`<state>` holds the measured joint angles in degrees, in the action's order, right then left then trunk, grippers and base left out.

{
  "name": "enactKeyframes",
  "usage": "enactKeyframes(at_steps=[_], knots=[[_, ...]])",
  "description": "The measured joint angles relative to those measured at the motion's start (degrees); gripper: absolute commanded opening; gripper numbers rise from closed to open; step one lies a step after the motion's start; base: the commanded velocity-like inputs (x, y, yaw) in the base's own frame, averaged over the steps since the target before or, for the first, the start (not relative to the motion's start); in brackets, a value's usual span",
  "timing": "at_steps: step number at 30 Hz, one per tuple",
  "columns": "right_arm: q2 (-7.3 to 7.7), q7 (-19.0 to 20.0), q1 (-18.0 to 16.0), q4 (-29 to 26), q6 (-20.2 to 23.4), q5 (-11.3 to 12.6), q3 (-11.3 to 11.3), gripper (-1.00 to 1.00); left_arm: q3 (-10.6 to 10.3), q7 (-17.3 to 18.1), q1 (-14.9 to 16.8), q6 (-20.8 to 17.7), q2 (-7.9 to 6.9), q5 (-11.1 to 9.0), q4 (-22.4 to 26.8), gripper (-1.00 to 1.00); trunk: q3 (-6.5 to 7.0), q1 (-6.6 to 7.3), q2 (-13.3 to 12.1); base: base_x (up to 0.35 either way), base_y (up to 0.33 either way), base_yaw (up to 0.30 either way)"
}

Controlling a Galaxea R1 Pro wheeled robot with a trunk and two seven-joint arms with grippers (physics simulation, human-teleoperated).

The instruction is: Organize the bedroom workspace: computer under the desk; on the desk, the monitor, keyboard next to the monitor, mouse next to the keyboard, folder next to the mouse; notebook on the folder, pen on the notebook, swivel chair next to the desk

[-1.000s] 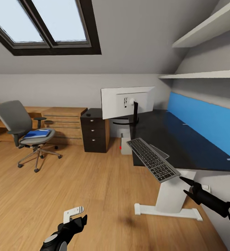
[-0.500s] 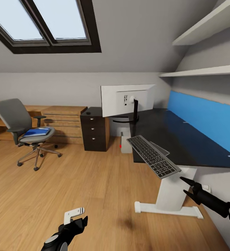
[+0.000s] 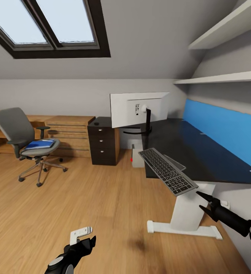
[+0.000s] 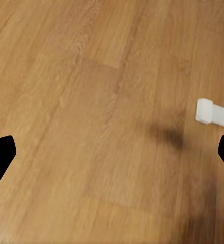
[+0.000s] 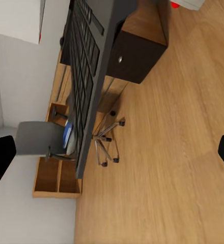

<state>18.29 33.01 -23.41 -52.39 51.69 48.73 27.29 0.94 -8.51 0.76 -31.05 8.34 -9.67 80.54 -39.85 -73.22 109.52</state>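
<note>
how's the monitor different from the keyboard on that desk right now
The monitor stands upright on its stand, at the desk's left edge; the keyboard lies tilted, hanging past the desk's near edge. The monitor shows a plain white back; the keyboard shows dark keys in a grey frame. Both sit on the desk.

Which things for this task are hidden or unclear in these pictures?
- Monitor: head view shows its back, so the screen is hidden.
- Computer: mostly hidden behind the desk edge.
- Folder on the swivel chair: too small to tell what else lies there.
- Keyboard: cut off in the right wrist view.
</note>
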Motion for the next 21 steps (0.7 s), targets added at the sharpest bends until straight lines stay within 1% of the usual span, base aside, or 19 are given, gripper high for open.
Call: enactKeyframes(at_steps=[4, 11, 16, 21], knots=[[0.00, 0.1, 0.0, 0.0, 0.0, 0.0, 0.0, 1.00, 0.0, 0.0, 0.0, 0.0, -0.02, 0.0, -0.4, 1.00, 0.00, 0.00, 0.0, 0.172, 0.032, 0.000], [0.00, 0.1, 0.0, 0.0, 0.0, 0.0, 0.0, 1.00, 0.0, 0.0, 0.0, 0.0, -0.02, 0.0, -1.0, 1.00, 0.00, -0.01, 0.0, 0.052, 0.008, 0.000], [0.00, 0.1, 0.0, 0.0, 0.0, 0.0, 0.0, 1.00, 0.0, 0.0, 0.0, 0.0, -0.02, 0.0, -1.1, 1.00, 0.00, 0.01, 0.0, 0.185, 0.053, 0.000], [0.00, 0.1, 0.0, 0.1, 0.0, 0.0, 0.0, 1.00, 0.0, 0.0, 0.0, 0.0, -0.02, 0.0, -1.2, 1.00, 0.00, -0.01, 0.0, 0.075, 0.020, 0.000]])
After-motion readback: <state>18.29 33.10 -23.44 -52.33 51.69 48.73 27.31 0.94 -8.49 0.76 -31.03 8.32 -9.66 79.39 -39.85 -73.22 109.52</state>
